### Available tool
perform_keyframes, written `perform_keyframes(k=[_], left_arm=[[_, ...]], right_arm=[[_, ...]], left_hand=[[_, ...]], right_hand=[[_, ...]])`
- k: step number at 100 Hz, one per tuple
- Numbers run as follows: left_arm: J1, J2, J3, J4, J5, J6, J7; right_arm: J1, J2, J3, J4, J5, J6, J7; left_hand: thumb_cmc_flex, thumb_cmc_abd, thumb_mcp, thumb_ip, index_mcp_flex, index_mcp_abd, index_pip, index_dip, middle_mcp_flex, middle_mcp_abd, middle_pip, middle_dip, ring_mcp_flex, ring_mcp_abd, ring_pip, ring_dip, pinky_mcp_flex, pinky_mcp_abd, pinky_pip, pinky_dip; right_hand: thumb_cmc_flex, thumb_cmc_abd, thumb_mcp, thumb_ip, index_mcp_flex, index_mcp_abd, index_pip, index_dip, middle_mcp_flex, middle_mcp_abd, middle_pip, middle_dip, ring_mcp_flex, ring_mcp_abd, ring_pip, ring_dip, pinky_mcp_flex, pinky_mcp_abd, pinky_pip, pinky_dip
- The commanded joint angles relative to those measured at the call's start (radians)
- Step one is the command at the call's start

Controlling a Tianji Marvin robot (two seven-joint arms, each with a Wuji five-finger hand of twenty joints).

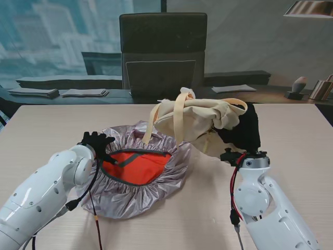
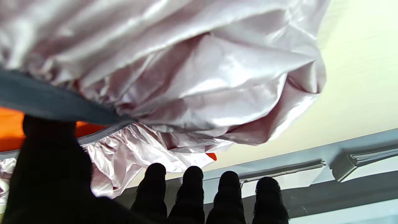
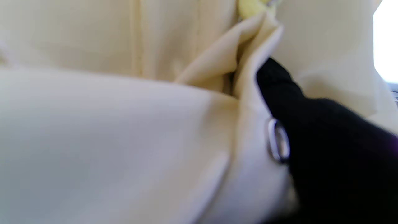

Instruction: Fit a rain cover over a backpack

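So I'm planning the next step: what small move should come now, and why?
Probably the right hand should carry the cream backpack leftward over the rain cover. The cover lies mouth-up, orange lining showing, with the left hand at its rim, and the backpack only overlaps its far edge.

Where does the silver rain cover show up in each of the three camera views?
Stand view: the rain cover lies on the table left of centre, open side up, orange lining showing, the left hand at its rim.
Left wrist view: its shiny folds fill most of the picture.
Right wrist view: not in it; only the cream backpack.
Shared landmark: the cover's grey elastic edge.
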Motion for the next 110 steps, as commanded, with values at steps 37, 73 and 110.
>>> perform_keyframes(k=[37,73,110], left_arm=[[-0.076,0.013,0.149,0.038,-0.204,0.212,-0.162],[-0.06,-0.068,0.086,0.103,-0.519,0.02,0.108],[0.006,-0.127,-0.036,0.078,-0.663,-0.27,0.341]], right_arm=[[-0.022,-0.005,-0.007,-0.046,0.018,-0.021,0.028],[-0.062,-0.011,0.007,-0.108,0.131,-0.025,0.088],[-0.079,-0.009,-0.011,-0.126,0.209,-0.004,0.143]], left_hand=[[0.054,-0.119,0.411,0.033,-0.035,0.043,0.119,0.073,0.303,-0.085,0.508,0.27,0.463,0.022,0.502,0.28,0.058,0.045,0.384,0.08],[0.486,-0.225,0.701,-0.059,-0.051,0.018,0.523,0.24,0.609,-0.139,0.47,0.564,0.749,0.017,0.66,0.441,0.293,-0.042,0.636,0.195],[0.496,-0.234,0.764,-0.078,0.1,-0.031,0.7,0.332,0.618,-0.108,0.479,0.605,0.77,0.07,0.66,0.535,0.407,0.082,0.605,0.166]], right_hand=[[0.114,0.111,0.117,0.01,0.059,-0.125,0.128,0.056,0.07,0.032,0.133,0.079,0.007,-0.058,0.039,0.009,-0.005,-0.007,0.023,-0.003],[0.113,0.13,0.109,0.015,0.053,-0.132,0.124,0.065,0.059,0.024,0.137,0.082,-0.001,-0.065,0.036,0.01,0.006,-0.009,0.027,-0.002],[0.113,0.158,0.1,0.023,0.044,-0.137,0.121,0.077,0.038,0.022,0.149,0.087,-0.017,-0.069,0.036,0.016,0.02,-0.005,0.029,0.002]])
